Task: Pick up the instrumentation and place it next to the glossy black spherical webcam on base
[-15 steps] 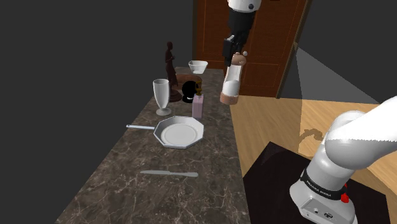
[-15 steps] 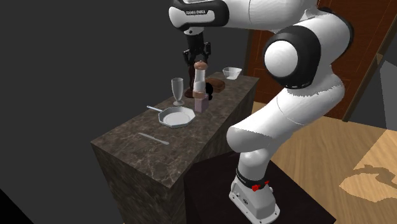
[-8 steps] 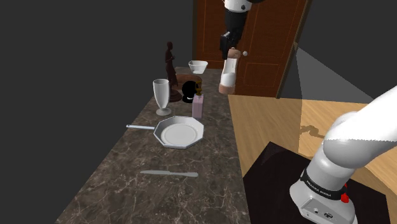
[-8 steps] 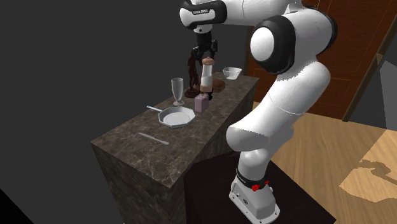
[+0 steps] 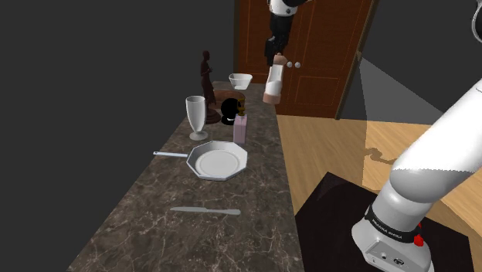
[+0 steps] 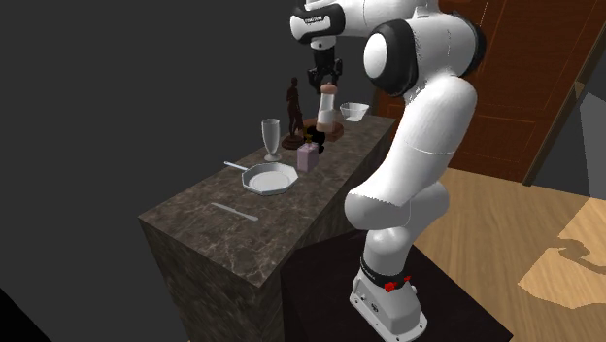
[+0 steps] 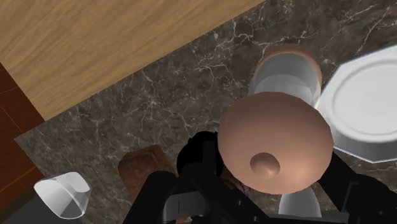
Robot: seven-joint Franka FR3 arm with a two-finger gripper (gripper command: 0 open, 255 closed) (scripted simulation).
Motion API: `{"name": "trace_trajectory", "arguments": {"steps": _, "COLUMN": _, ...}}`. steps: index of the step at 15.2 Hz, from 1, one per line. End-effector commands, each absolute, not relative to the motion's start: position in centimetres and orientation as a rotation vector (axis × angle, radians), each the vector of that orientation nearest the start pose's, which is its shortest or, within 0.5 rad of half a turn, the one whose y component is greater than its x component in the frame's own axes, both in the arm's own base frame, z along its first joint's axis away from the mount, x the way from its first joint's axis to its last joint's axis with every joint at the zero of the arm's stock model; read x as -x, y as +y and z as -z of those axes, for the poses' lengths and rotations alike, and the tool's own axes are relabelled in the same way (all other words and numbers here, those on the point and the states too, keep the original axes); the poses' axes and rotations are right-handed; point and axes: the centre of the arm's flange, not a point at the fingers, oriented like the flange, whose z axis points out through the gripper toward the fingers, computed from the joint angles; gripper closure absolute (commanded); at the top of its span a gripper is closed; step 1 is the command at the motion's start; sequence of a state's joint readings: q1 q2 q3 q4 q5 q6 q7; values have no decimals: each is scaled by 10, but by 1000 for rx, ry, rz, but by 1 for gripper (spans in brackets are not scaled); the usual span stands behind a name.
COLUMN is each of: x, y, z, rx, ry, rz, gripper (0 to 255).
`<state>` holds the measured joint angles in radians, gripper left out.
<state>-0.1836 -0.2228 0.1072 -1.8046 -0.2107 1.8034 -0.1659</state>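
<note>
Mill (image 5: 273,82) in the hand (image 5: 276,61), aloft

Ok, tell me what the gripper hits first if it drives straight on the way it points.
The gripper points down, shut on the mill, so the mill's base would probably meet the bare marble counter first, somewhere near the webcam. Depth is unclear, so the exact spot is a guess.
</note>
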Motion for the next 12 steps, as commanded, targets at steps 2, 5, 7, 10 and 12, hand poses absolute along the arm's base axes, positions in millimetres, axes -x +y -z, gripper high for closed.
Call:
{"name": "trace_trajectory", "arguments": {"steps": 2, "x": -528, "y": -83, "z": -654, "rx": 3379, "ry": -196, "rz": 324, "gripper": 255}}
{"name": "trace_trajectory", "arguments": {"steps": 5, "x": -553, "y": -114, "z": -654, "rx": 3379, "ry": -196, "rz": 324, "gripper": 255}}
{"name": "trace_trajectory", "arguments": {"steps": 7, "x": -569, "y": -135, "z": -654, "rx": 3379, "ry": -196, "rz": 324, "gripper": 255}}
{"name": "trace_trajectory", "arguments": {"steps": 10, "x": -594, "y": -166, "z": -655, "rx": 3379, "ry": -196, "rz": 324, "gripper": 255}}
{"name": "trace_trajectory", "arguments": {"steps": 12, "x": -611, "y": -186, "z": -655, "rx": 3379, "ry": -196, "rz": 324, "gripper": 255}}
